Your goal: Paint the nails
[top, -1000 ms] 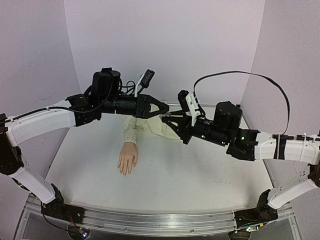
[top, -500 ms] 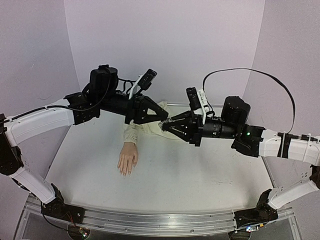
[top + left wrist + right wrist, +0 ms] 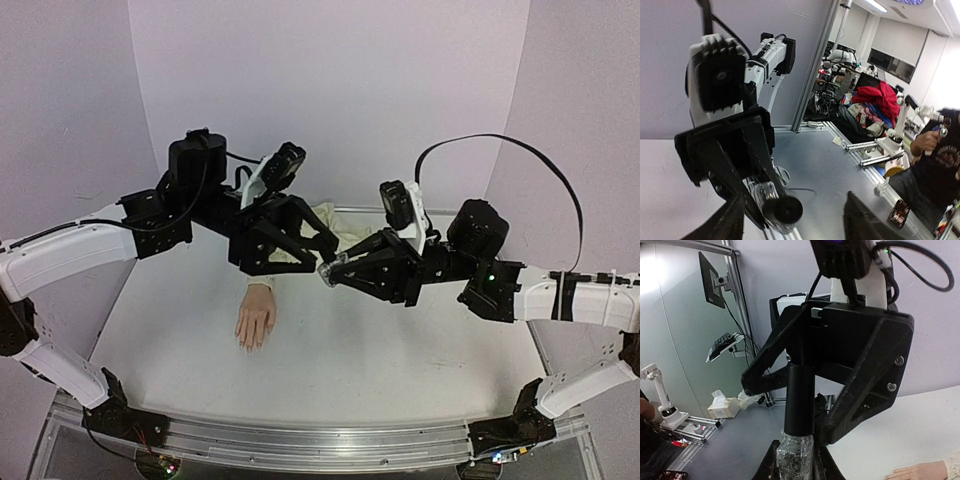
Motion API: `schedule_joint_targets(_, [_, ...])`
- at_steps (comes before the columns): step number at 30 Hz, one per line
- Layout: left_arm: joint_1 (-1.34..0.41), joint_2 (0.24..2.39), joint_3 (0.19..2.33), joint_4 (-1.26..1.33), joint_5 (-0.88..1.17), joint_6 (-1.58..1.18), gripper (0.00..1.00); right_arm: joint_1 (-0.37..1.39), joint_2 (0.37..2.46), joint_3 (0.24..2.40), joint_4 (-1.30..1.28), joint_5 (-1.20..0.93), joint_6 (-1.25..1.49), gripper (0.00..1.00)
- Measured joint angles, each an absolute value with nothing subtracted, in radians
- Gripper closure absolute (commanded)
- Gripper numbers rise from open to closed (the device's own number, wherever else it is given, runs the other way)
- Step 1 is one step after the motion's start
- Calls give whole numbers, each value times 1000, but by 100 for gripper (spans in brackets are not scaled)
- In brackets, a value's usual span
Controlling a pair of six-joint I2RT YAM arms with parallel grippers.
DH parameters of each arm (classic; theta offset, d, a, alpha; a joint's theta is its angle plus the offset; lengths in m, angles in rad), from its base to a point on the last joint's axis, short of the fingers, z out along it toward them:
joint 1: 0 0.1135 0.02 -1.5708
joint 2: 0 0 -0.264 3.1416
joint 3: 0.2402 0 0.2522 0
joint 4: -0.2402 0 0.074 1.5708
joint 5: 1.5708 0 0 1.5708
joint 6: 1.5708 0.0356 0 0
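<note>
nails (image 3: 249,346) are too small to make out singly from above, but you can see where they are: at the tips of the mannequin hand (image 3: 256,318), which lies palm down left of the table's (image 3: 420,350) middle. its fingers point to the near edge and its cream sleeve (image 3: 300,255) runs back toward the far edge. none looks painted yet, as far as that view lets you judge.

your right gripper (image 3: 335,270) is clamped tight on the polish bottle (image 3: 797,447), held in the air in front of the sleeve with the tall black cap (image 3: 800,400) pointing at the other arm. your left gripper (image 3: 322,250) has its jaws parted, one on each side of the cap without pinching it, so it holds nothing.

this reads as the uncapping step, and painting is all still ahead.

watch these:
- the bottle's body looks wrapped in glossy clear film. if you twist the cap hard, the bottle may turn or slide in the right claw instead of unscrewing.
- if the left jaws close off-centre, one finger lands first and levers the bottle sideways.
- the bottle hangs above the table, so a tilt or a jerk as the cap frees could drip polish there.
- whether the cap is already loose, you cannot tell from here.
</note>
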State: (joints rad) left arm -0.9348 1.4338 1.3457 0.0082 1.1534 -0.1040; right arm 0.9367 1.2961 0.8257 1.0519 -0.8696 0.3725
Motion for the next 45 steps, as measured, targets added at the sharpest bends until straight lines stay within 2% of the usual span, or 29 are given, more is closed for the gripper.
schedule_joint_targets(1, [-931, 1413, 1326, 7, 1137, -124, 7, 937, 1288, 825, 1038, -864, 344, 100])
schedule_joint_targets(2, [-927, 1393, 1311, 6, 1118, -137, 4, 937, 1276, 825, 1015, -848, 308, 100])
schedule_joint_targets(6, [-883, 1301, 1250, -3, 971, -249, 2, 937, 1232, 825, 918, -767, 184, 100])
schedule_joint_targets(14, [-857, 1306, 1248, -10, 800, -464, 17, 937, 1210, 825, 783, -561, 23, 100])
schedule_joint_targets(26, [-867, 1388, 1274, -72, 730, -502, 30, 937, 1213, 825, 751, -376, -56, 100])
schedule_joint_targets(31, [-886, 1412, 1308, -79, 702, -494, 40, 937, 1226, 825, 743, -350, -72, 100])
schedule_joint_targets(36, [-892, 1449, 1341, -80, 701, -486, 57, 937, 1244, 826, 721, -337, -84, 100])
schedule_joint_targets(40, [-893, 1465, 1347, -82, 699, -479, 65, 937, 1244, 826, 717, -324, -88, 100])
schedule_joint_targets(45, [-898, 1470, 1348, -104, 686, -471, 84, 937, 1244, 826, 717, -321, -93, 100])
